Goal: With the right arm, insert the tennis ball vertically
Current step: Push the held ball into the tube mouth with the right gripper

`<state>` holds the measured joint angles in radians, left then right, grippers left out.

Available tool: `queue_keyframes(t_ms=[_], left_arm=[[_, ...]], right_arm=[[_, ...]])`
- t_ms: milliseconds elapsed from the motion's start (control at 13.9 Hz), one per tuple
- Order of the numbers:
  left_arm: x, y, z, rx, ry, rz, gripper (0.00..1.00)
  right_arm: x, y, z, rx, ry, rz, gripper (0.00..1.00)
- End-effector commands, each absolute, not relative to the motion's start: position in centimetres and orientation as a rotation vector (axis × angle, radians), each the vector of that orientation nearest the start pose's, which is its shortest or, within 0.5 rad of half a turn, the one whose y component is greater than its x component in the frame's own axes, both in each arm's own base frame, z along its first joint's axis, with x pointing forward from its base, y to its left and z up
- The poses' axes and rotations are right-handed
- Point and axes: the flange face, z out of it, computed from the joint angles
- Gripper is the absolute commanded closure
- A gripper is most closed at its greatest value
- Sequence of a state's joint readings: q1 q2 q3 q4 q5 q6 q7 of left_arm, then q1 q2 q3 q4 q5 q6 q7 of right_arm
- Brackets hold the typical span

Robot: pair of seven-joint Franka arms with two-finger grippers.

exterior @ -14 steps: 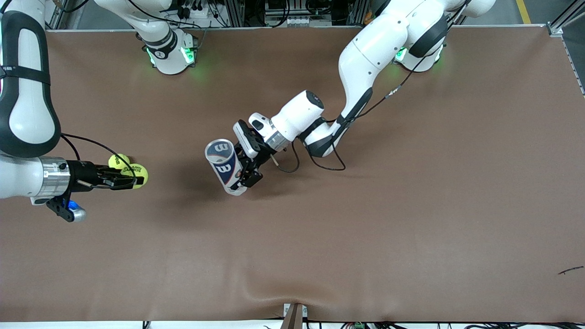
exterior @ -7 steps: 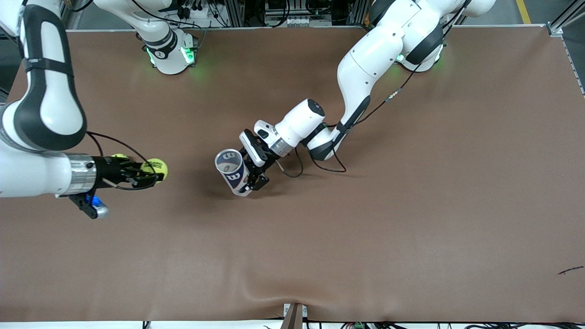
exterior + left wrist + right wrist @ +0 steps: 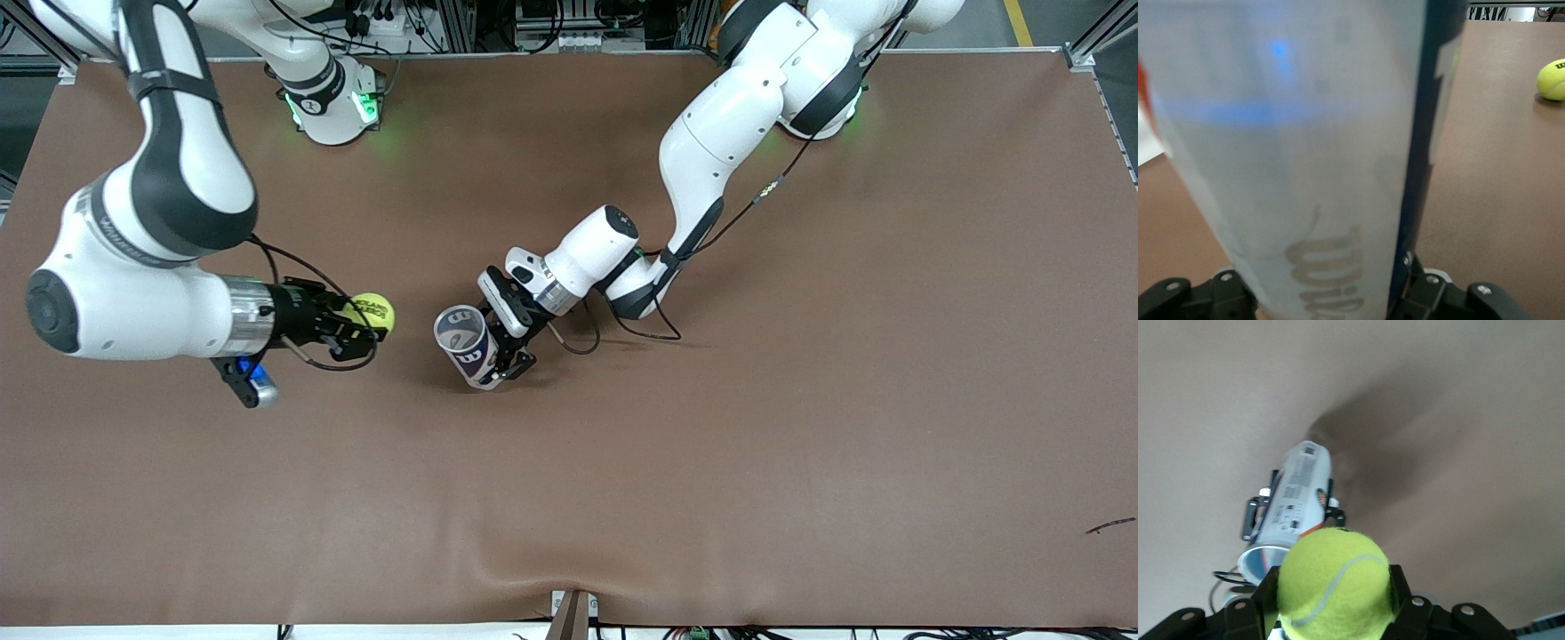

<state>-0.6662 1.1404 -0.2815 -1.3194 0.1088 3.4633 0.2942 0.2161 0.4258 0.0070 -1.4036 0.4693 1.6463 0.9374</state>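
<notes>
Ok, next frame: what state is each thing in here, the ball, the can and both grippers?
tennis ball: held in the air by the right gripper, not yet over the can's mouth.
tennis ball can: open-topped, near upright, gripped low on its side.
right gripper: shut on the tennis ball.
left gripper: shut on the tennis ball can.
second tennis ball: lying loose on the table.
</notes>
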Motion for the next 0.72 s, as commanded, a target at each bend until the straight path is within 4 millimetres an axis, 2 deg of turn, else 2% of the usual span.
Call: queue_keyframes(t_ms=[0,216,360,504,648], left_arm=[[50.5,-57.8,17.8,-2.772,1.560,-1.675,0.22],[50.6,-57.6,16.8,-2.784,1.554,-1.655,0.22],[50.6,-57.4,16.4,-2.788,1.551,-1.647,0.22],[50.6,-57.4,16.4,-2.788,1.551,-1.647,0.22],[50.6,-57.4,16.4,-2.788,1.551,-1.647,0.22]], right_arm=[[64.6,21.2,45.9,-2.518,1.176,0.544,0.80],[64.1,24.8,45.7,-2.493,1.248,0.522,0.80],[63.3,27.6,45.0,-2.514,1.237,0.509,0.83],[62.7,29.9,43.0,-2.556,1.218,0.519,0.83],[62.9,30.3,41.3,-2.567,1.229,0.529,0.83]])
